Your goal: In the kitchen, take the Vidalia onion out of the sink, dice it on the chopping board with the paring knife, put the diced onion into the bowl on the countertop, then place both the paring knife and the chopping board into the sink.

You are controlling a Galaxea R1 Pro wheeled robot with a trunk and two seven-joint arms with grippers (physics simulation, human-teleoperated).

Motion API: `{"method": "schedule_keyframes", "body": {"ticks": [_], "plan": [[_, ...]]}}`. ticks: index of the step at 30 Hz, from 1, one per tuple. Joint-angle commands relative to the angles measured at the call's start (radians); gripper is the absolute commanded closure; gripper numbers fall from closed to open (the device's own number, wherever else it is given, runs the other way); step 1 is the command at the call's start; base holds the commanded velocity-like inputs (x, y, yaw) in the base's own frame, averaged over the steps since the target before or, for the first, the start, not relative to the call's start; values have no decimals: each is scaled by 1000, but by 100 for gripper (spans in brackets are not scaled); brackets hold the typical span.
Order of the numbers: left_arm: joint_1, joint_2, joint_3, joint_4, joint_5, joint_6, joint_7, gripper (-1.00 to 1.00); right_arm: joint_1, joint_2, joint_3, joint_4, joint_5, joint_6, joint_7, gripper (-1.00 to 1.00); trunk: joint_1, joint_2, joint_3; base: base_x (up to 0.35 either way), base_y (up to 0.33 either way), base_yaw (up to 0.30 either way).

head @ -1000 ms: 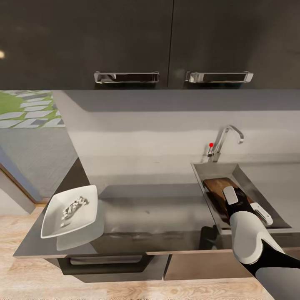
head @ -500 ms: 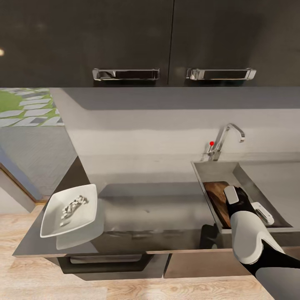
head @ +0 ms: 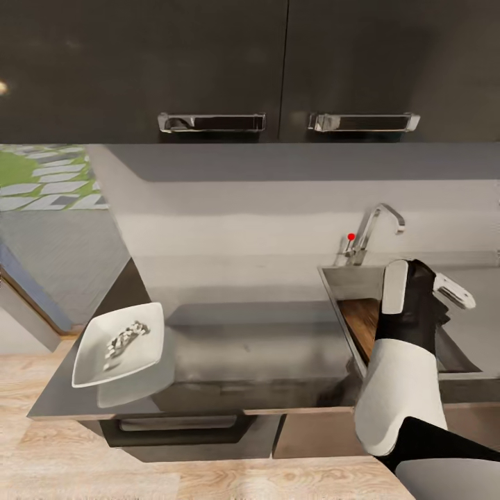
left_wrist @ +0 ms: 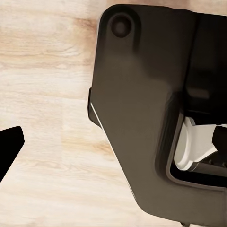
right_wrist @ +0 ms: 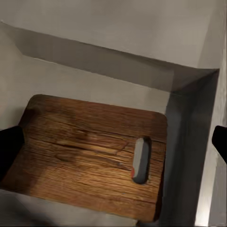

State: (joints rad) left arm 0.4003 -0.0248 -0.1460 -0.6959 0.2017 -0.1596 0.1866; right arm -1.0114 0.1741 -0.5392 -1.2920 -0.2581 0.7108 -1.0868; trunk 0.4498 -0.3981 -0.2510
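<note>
The right gripper [head: 444,295] is hanging above the sink [head: 333,278], and in the right wrist view its fingertips are showing as dark tips at the two opposite edges of the picture, spread wide with nothing between them. The chopping board [right_wrist: 90,156] is lying flat on the sink floor directly under that gripper, its long axis running across the gap between the fingers and its slot handle at the end nearer the sink wall. A small orange-red glint is showing through the slot; that could be the paring knife's handle under the board, but it is too small to be certain. So the board is sitting where the task wants it, and any coming move turns on the gripper being straight over the board, with the right arm far nearer to the sink than the left.

The left gripper [left_wrist: 9,144] is pointing down at the wooden floor beside the robot's own dark body; both dark fingertips are in sight at opposite edges, so I can tell it is spread wide.

On the countertop [head: 264,361], well apart from the sink toward the robot's left, one white bowl [head: 87,364] is holding the diced onion [head: 123,339].

Counting: one board, one bowl, one sink, one tap [head: 375,226], one heap of onion pieces, two cupboard handles above
</note>
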Motion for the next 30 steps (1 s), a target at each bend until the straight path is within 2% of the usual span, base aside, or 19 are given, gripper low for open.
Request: {"method": "schedule_keyframes", "body": {"ticks": [1,4,6,7,9,12,13,14,16,19,20,25,27,28,29,30], "plan": [[0,1,-6,1,10,-3,7,-100,-1,0,8,-35,-6,50,0,-100,0,-2,-2,-292,0,0],[0,1,-6,3,10,-3,7,-100,0,0,18,-78,-7,145,56,-100,0,-2,-2,-316,0,0],[0,1,-5,4,10,-3,7,-100,7,0,25,-88,-4,181,149,-100,0,-2,-2,-331,0,0],[0,1,-5,4,10,-3,7,-100,25,0,53,-91,-1,191,212,-100,0,-2,-2,-334,0,0],[0,1,-5,4,10,-3,7,-100,60,0,103,-93,1,195,252,-100,0,-2,-2,-335,0,0],[0,1,-5,4,10,-3,7,-100,130,0,228,-119,3,195,305,-100,0,-2,-2,-336,0,0],[0,2,-4,4,10,-3,7,-100,165,0,273,-139,3,192,319,-100,0,-2,-2,-336,0,0],[0,2,-4,4,10,-3,7,-100,173,0,284,-144,3,192,321,-100,0,-2,-2,-336,0,0],[0,2,-4,4,10,-3,7,-100,218,0,332,-170,3,189,329,-100,0,-2,-2,-336,0,0],[0,2,-4,4,10,-3,7,-100,271,0,373,-209,3,188,349,-100,0,-2,-2,-336,0,0],[0,2,-4,4,10,-3,7,-100,308,0,402,-236,4,188,368,-100,0,-2,-2,-336,0,0],[0,2,-4,4,10,-3,7,-100,409,0,464,-289,5,183,389,-100,0,-2,-2,-336,0,0],[0,2,-4,4,10,-3,7,-100,460,-2,507,-303,5,149,391,-100,0,-2,-2,-336,0,0],[0,2,-4,3,10,-4,7,-100,480,-20,533,-305,5,124,391,-100,0,-2,-2,-336,0,0],[0,2,-4,3,10,-3,7,-100,511,-52,581,-307,5,82,391,-100,0,-2,-2,-336,0,0],[0,2,-4,3,10,-3,7,-100,534,-73,615,-308,5,56,391,-100,0,-2,-2,-336,0,0]]}}
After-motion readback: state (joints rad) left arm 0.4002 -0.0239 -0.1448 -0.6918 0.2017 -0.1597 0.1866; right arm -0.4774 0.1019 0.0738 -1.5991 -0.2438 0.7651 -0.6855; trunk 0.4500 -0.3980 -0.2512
